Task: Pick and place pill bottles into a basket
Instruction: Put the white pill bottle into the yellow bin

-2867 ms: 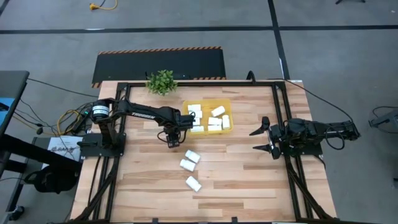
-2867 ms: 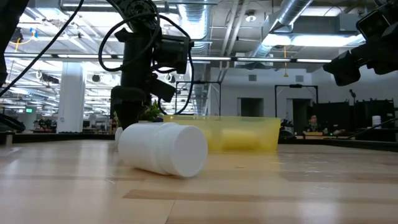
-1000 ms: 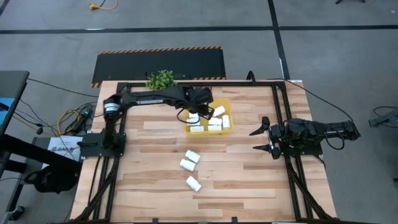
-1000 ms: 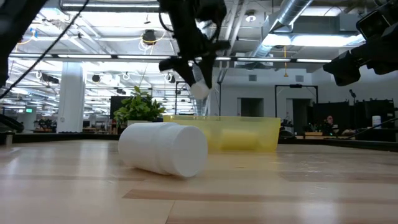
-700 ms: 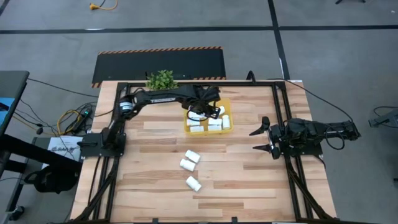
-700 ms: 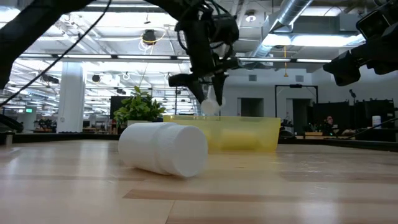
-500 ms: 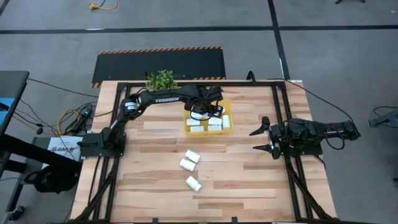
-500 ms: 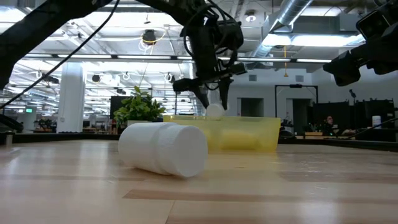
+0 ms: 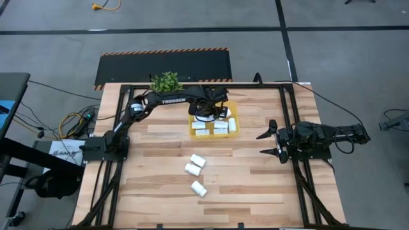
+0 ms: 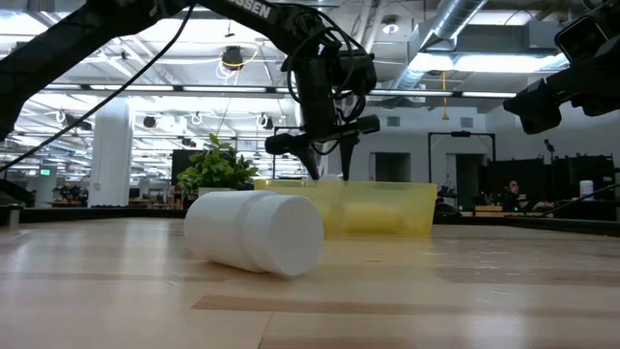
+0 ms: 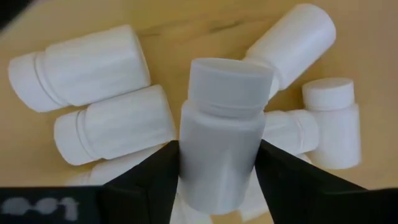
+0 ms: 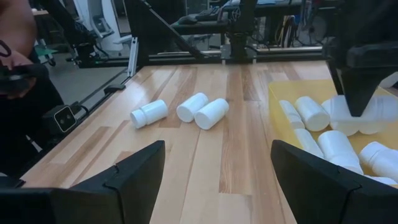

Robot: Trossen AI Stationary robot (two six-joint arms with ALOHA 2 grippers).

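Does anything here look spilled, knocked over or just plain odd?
Nothing looks damaged. Three bottles lie on their sides on the table, outside the basket. The left tool is over the basket with a bottle between its fingers.
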